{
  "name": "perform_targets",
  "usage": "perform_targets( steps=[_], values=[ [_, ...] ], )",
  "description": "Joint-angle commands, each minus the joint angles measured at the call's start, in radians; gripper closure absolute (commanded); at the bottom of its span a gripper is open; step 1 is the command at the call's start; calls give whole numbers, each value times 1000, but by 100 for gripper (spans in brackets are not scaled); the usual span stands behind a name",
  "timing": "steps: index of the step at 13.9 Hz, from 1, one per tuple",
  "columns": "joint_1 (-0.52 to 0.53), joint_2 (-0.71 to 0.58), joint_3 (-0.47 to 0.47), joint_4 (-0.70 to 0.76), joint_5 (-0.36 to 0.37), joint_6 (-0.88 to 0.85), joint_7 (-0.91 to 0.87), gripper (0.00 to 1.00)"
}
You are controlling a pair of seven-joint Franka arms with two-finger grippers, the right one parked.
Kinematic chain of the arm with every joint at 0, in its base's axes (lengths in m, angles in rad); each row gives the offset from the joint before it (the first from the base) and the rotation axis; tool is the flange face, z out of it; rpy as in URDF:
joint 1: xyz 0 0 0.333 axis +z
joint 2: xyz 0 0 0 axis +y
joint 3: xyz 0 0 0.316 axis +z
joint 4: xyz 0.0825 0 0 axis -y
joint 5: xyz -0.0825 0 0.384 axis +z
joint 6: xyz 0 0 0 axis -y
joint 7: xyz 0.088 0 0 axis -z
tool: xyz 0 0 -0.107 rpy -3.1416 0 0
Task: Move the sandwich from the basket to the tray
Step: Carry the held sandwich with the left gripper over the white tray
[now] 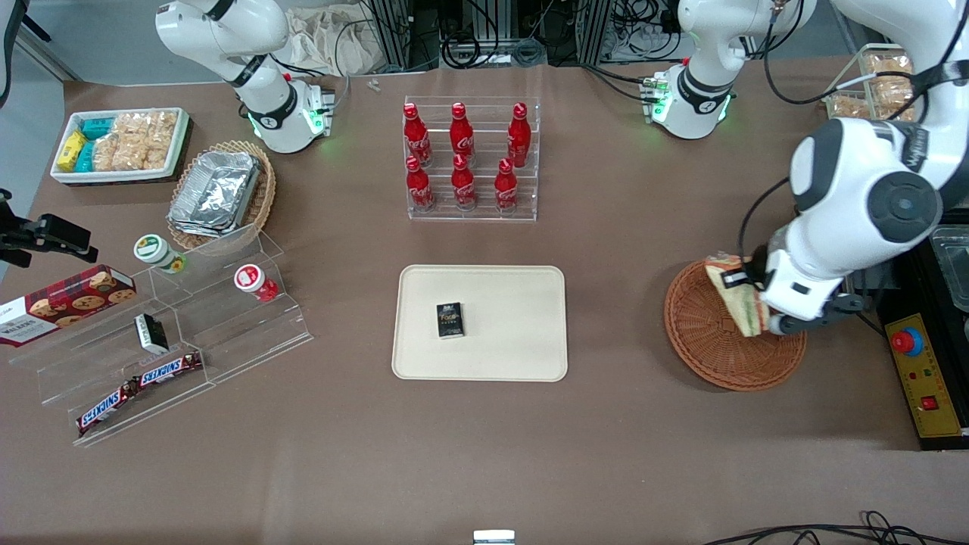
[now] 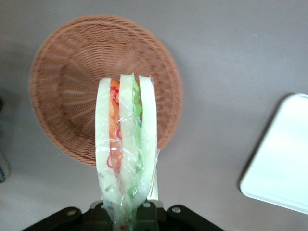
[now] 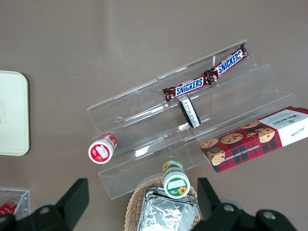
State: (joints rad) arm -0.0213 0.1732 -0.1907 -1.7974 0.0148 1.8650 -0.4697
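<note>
My gripper (image 1: 746, 291) is shut on the sandwich (image 1: 738, 297), a wrapped wedge with pale bread and green, orange and red filling. It holds the sandwich above the reddish-brown wicker basket (image 1: 715, 344), which lies toward the working arm's end of the table. In the left wrist view the sandwich (image 2: 126, 144) hangs clear above the empty basket (image 2: 72, 86), its narrow end pinched in the gripper (image 2: 126, 211). The cream tray (image 1: 522, 333) lies at the table's middle; its corner shows in the left wrist view (image 2: 284, 159).
A small black box (image 1: 450, 319) lies on the tray. A clear rack of red cola bottles (image 1: 469, 159) stands farther from the camera than the tray. A control box with a red button (image 1: 920, 378) sits beside the basket. Snack stands and bins (image 1: 166, 333) lie toward the parked arm's end.
</note>
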Motion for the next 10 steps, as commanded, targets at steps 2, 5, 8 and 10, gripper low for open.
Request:
perform_targets(
  steps=[2,5,8,10],
  values=[
    [1,8,-123,33,4,-21,5,90],
    [-11,40,-217,65,13,-18,-49,90],
    [-86,87,-220,114,13,-15,-72,90],
    [-126,129,-220,147,16,-1,-111,90]
  ],
)
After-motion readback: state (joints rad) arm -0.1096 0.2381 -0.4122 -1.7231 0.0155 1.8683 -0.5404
